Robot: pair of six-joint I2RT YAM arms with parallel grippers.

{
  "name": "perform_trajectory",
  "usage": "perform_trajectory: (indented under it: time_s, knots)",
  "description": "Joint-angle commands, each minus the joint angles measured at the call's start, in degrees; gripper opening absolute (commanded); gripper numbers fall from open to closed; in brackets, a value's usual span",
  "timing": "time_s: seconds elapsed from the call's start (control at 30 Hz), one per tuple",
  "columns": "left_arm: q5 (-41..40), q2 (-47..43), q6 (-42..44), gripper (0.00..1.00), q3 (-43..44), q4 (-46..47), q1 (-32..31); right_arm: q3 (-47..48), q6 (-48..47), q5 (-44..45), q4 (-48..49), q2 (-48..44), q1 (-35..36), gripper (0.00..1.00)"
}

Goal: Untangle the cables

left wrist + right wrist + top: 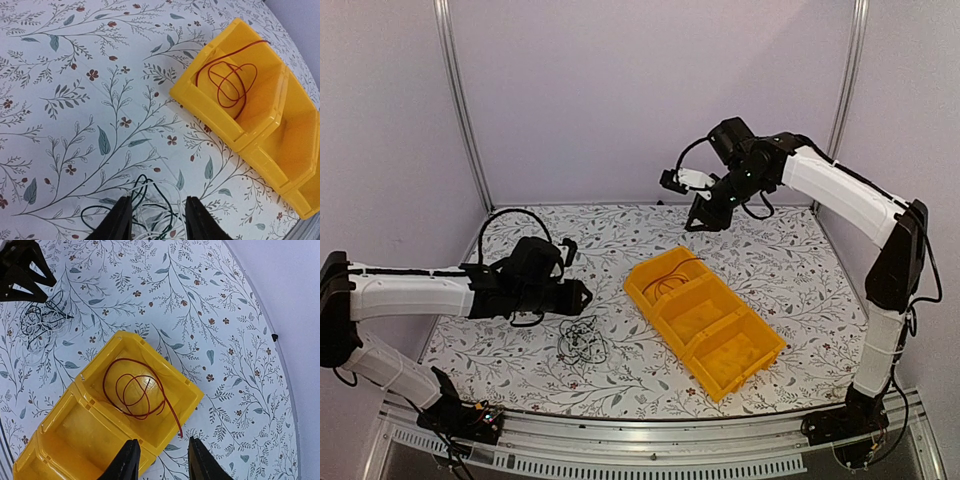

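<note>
From above, we see the black-and-white tangle on the table just beside our left hand. It is well apart from the right hand, which is raised past the yellow bin. Our left wrist view shows that hand released, the strands lying between its fingertips. Our right wrist view shows released, empty fingers above the red-brown cable, coiled in the end compartment with one end trailing over the rim.
</note>
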Motion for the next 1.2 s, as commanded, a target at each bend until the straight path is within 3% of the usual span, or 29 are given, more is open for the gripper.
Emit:
perform_trajectory:
  time_s: [0.0,0.33,0.5,0.67,0.97,1.17]
  knots:
    - [1.88,0.31,0.25,0.35,0.32,-3.46,0.92,-6.97,-3.41,1.16,4.47,-1.50,0.01,0.31]
    - [1.88,1.23,-7.56,0.36,5.12,-24.97,2.84,-10.29,-1.49,-3.07,6.17,0.86,0.09,0.30]
    - [7.15,-0.49,-10.44,0.34,3.83,-24.91,3.08,-9.09,-0.66,-4.93,5.93,1.61,0.14,0.30]
    - [7.46,1.65,-11.63,0.36,3.62,-24.85,3.21,-8.58,-0.19,-5.89,5.93,2.32,0.18,0.30]
    - [8.08,4.48,-12.09,0.22,3.88,-23.41,3.55,-8.47,0.81,-7.44,6.41,2.81,0.23,0.31]
    - [4.73,2.16,-9.85,0.05,6.57,-23.92,3.52,-5.07,2.68,-11.48,6.48,3.67,0.86,0.30]
